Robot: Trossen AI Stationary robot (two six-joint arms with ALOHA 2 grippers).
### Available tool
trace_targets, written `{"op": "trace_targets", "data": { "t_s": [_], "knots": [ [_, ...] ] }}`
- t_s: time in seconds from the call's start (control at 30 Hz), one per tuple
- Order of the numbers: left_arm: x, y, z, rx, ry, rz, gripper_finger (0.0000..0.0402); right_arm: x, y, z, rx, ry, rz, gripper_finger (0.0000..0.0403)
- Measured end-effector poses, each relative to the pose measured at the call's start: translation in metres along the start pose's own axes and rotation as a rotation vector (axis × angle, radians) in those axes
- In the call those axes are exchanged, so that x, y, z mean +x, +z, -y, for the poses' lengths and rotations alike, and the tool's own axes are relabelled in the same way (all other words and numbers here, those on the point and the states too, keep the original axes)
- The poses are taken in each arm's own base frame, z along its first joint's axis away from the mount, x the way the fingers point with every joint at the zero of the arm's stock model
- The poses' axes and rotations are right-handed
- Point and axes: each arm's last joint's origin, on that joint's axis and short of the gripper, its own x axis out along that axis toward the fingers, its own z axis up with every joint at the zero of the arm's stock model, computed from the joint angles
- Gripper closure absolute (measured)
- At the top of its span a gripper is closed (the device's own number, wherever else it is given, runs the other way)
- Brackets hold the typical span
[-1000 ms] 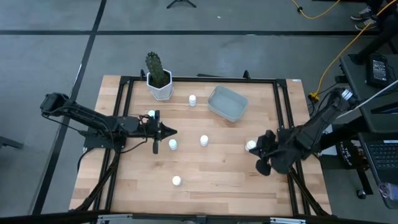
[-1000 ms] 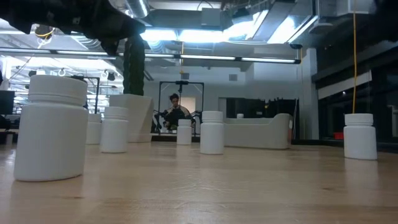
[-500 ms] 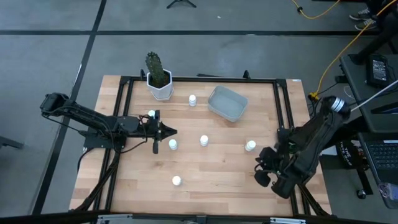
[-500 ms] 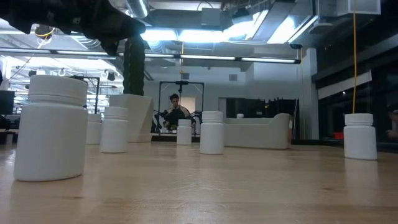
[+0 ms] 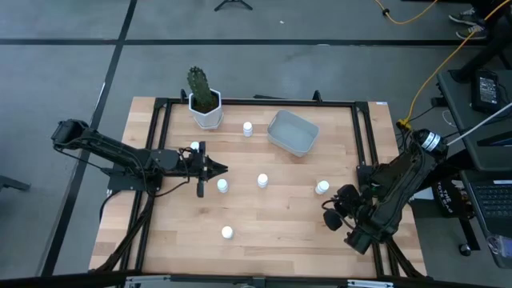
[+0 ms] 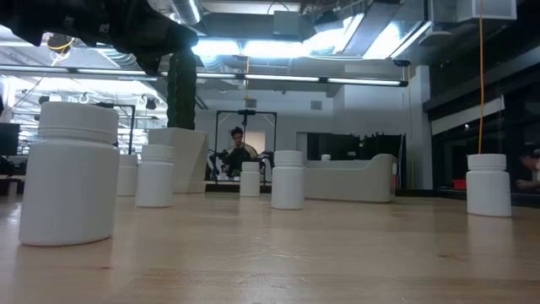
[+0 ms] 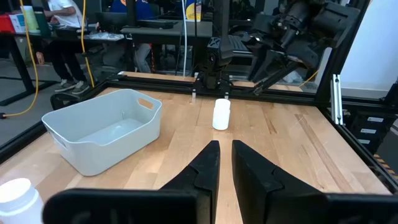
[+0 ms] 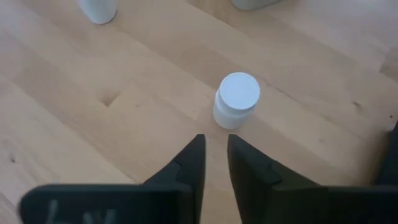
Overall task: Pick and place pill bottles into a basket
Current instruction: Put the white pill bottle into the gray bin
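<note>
Several small white pill bottles stand upright on their bases on the wooden table. One bottle [image 5: 322,187] [image 8: 236,99] stands just ahead of my right gripper [image 5: 334,206] [image 8: 215,155]. That gripper slants down at the table near the right edge, a little open and with nothing between its fingers. My left gripper [image 5: 218,169] [image 7: 225,155] hovers level at the table's left middle, pointing toward the right edge. Its fingers are apart by a narrow slit and hold nothing. A second bottle [image 5: 222,186] stands close beside it. The pale grey-blue basket [image 5: 293,133] [image 7: 106,134] sits at the far middle.
A cactus in a white pot [image 5: 206,108] stands at the far left, with a bottle [image 5: 247,128] between it and the basket. Other bottles stand at the middle [image 5: 262,181], the near middle [image 5: 227,233] and beside the left arm [image 5: 194,147]. A black frame [image 5: 364,136] edges the table.
My right gripper has drawn back from the bottle at the right toward the table's near edge. It has also rolled about and tipped to slant down at the table. The bottle stands where it stood.
</note>
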Motion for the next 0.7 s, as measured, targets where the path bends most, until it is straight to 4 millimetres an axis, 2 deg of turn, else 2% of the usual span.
{"op": "trace_targets", "data": {
  "t_s": [0.43,0.53,0.7],
  "knots": [
    [0.000,0.000,0.000,-0.003,0.000,0.000,0.0366,0.012,0.013,-0.004,0.036,-0.073,-0.044,0.0175],
    [0.000,0.000,0.000,-0.003,0.000,0.000,0.0364,0.015,0.018,-0.004,0.037,-0.108,-0.082,0.0161],
    [0.000,0.000,0.000,-0.003,0.000,-0.001,0.0360,0.021,0.024,-0.005,-0.006,-0.131,-0.092,0.0159]
  ]
}}
